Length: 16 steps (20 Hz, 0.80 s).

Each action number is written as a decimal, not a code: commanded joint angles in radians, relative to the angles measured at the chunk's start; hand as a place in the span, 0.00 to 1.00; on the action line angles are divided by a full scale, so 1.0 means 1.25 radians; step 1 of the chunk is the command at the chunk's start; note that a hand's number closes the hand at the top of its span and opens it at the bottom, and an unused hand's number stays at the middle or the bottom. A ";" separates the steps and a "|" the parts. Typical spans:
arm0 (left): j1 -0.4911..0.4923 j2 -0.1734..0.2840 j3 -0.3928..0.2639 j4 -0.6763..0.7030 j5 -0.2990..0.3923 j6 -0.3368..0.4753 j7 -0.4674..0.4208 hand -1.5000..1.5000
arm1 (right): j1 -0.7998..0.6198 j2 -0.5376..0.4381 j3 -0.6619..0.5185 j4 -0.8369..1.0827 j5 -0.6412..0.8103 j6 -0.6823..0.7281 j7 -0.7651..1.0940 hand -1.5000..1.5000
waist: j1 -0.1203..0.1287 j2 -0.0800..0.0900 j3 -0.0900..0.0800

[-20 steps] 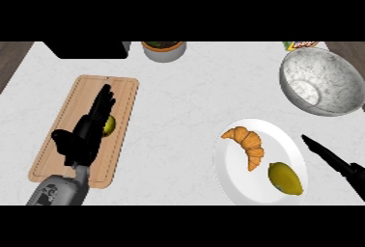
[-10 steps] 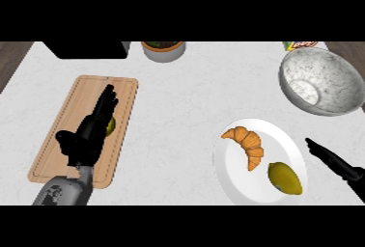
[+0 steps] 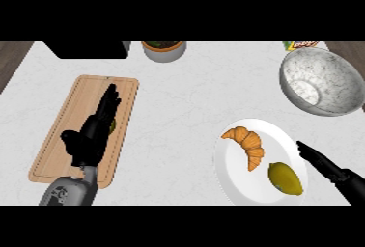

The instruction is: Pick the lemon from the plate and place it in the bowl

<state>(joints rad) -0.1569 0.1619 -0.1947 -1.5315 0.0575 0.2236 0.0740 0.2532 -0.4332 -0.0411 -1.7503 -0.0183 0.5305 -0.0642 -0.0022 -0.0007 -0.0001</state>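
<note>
Sitting on the plate: lemon at lower right, croissant just up-left of it, apart. Bowl at upper right, nothing in it, well apart from the plate. Board at left, a small green thing on it, mostly hidden under the left hand. Pot at top edge. Right hand over the plate's right rim, just beside the lemon, fingers straight and together, holding nothing. Left hand flat over the board, fingers straight, thumb out.
</note>
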 commanded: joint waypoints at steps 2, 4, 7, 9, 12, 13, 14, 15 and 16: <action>0.001 0.011 0.034 -0.021 0.006 -0.057 0.028 0.50 | -0.046 0.054 0.006 0.094 0.070 0.004 -0.042 0.00 | 0.002 0.000 0.000; -0.025 -0.003 0.060 0.009 -0.003 -0.059 0.006 0.50 | -0.014 0.052 -0.019 0.066 0.050 0.032 -0.024 0.00 | -0.001 0.000 0.000; -0.018 -0.013 0.056 -0.015 -0.022 -0.045 0.034 0.50 | 0.015 0.059 -0.029 0.109 0.101 0.023 -0.122 0.00 | -0.002 0.000 0.000; 0.001 -0.039 0.043 0.032 -0.043 -0.047 -0.024 0.50 | -0.059 0.096 -0.007 0.185 0.142 -0.002 -0.134 0.00 | 0.001 0.001 0.000; 0.036 -0.023 0.049 -0.054 -0.033 -0.058 0.018 0.50 | -0.086 0.084 -0.007 0.232 0.212 -0.039 -0.137 0.00 | 0.004 0.000 0.000; 0.012 -0.011 0.075 -0.003 -0.019 -0.079 -0.005 0.50 | -0.050 0.084 0.001 0.153 0.223 -0.051 -0.097 0.00 | 0.001 0.000 0.000; -0.029 -0.028 0.075 0.036 -0.015 -0.079 0.002 0.50 | -0.094 0.051 -0.036 0.235 0.227 -0.046 -0.149 0.00 | 0.000 0.001 0.000; 0.014 -0.030 0.059 0.009 -0.037 -0.064 -0.013 0.50 | -0.084 0.083 0.005 0.239 0.291 -0.102 -0.150 0.00 | 0.003 0.001 0.000; -0.039 -0.044 0.057 0.023 -0.049 -0.045 0.030 0.50 | -0.106 0.124 0.041 0.240 0.326 -0.144 -0.134 0.00 | 0.002 0.001 0.000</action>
<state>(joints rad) -0.1626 0.1259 -0.1237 -1.5210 0.0174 0.1497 0.0782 0.1627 -0.3260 -0.0392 -1.5031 0.2660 0.4513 -0.2177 -0.0006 0.0001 0.0001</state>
